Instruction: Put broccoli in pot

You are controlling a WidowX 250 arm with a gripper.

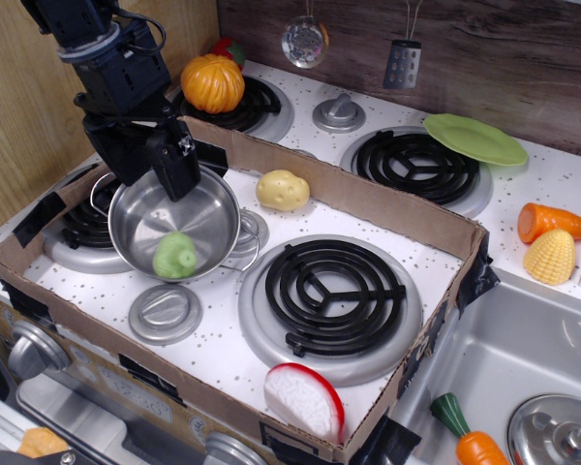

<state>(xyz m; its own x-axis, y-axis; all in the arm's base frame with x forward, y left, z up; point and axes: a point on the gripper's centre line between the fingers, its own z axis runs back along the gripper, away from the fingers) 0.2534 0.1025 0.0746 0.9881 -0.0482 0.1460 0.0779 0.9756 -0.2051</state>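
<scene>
The pale-green lumpy broccoli (175, 255) lies inside the shiny steel pot (208, 206), near its front wall. The pot sits at the left of the toy stove, inside a cardboard frame. My black gripper (153, 167) hangs above the pot's back rim, a little above and behind the broccoli. Its fingers (176, 167) are apart and hold nothing.
A yellowish potato (282, 190) lies right of the pot. A stove knob (165, 313) lies in front of it. The cardboard wall (368, 199) rings the front burners. A pumpkin (212, 83), a green plate (474, 139), a carrot (554, 221) and corn (550, 257) lie outside it.
</scene>
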